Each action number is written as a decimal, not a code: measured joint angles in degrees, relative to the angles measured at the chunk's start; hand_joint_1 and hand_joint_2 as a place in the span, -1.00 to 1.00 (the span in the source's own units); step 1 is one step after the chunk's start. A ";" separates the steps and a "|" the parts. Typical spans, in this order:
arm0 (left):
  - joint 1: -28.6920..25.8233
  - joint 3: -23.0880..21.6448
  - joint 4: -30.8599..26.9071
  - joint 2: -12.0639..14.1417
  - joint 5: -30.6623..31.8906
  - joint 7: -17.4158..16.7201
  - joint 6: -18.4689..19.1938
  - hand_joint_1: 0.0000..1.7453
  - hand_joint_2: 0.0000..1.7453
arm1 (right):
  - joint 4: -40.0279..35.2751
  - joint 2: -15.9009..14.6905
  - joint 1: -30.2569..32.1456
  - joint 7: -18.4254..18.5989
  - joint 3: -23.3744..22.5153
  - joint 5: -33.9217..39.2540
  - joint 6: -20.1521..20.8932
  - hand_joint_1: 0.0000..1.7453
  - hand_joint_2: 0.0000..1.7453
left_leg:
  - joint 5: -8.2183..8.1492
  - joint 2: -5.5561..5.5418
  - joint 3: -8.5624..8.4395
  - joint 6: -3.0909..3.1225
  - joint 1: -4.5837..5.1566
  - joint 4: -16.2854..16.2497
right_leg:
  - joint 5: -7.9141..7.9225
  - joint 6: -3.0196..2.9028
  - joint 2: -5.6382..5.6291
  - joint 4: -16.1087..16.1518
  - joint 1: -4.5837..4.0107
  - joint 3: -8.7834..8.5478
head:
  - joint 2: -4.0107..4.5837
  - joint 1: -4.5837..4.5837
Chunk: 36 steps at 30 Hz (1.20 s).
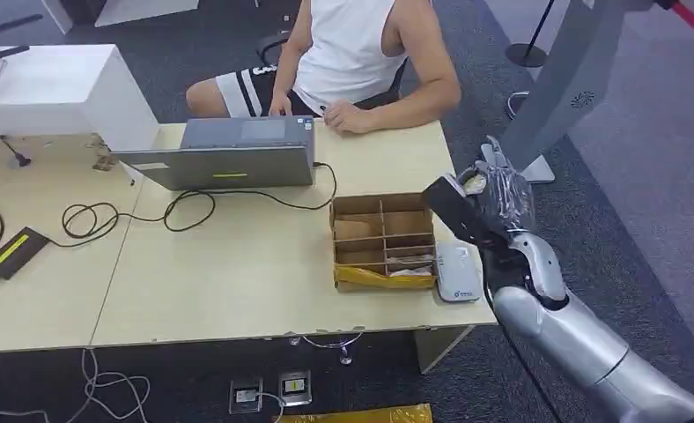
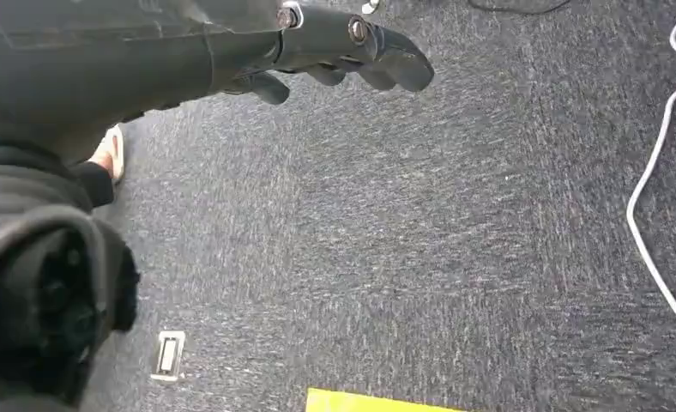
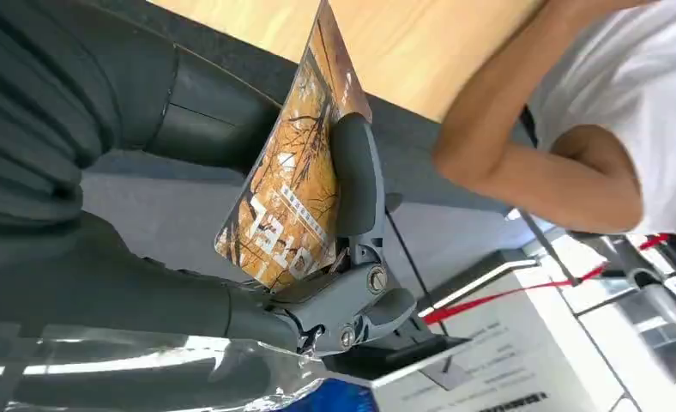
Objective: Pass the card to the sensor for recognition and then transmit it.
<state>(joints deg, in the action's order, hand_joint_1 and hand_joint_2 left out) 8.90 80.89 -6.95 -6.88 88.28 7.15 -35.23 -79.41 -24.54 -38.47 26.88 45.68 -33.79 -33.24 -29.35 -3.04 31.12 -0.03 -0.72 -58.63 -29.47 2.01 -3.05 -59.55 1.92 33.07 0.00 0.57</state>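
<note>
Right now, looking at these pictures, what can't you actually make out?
- The card: in the right wrist view the right hand covers part of its print, so the lettering can't be read whole; in the head view it is too small to see.
- The white sensor: its marking is too small to read in the head view.
- The cardboard box: the contents of its compartments are unclear.
- The person: cut off by the head view's top edge.

card (image 3: 293, 193) lettering partly covered by right hand (image 3: 352, 257) fingers, person (image 1: 352, 53) cut off above shoulders
</note>
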 joint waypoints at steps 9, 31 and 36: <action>-0.07 0.04 0.02 0.02 1.22 0.07 0.09 -1.00 -1.00 | 0.00 -3.11 7.79 0.55 -5.09 0.35 -0.79 1.00 1.00 | 0.00 0.05 -0.01 0.00 0.00 0.00 | 0.01 0.00 0.01 0.00 0.00 0.00 | 0.00 0.00; 0.72 0.04 0.04 0.02 1.73 -0.15 0.61 -1.00 -1.00 | 2.80 -3.19 10.33 0.39 -6.93 -4.39 8.19 1.00 1.00 | 0.00 0.06 0.03 0.00 0.00 0.01 | 0.01 0.00 0.00 -0.01 -0.01 0.00 | 0.00 0.00; 0.78 0.04 0.04 0.02 1.73 -0.15 0.61 -1.00 -1.00 | 3.78 -2.78 10.33 0.39 -6.84 -4.59 8.28 1.00 1.00 | 0.00 0.06 0.03 0.00 0.00 0.01 | 0.01 0.00 0.00 -0.01 0.00 0.00 | 0.00 0.00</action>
<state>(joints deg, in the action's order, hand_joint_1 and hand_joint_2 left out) 9.68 80.94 -6.91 -6.86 90.01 6.99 -34.62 -75.62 -27.32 -28.14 27.28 38.84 -38.38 -24.96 -29.34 -2.98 31.15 -0.03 -0.72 -58.62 -29.46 2.01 -3.05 -59.56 1.92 33.07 0.00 0.57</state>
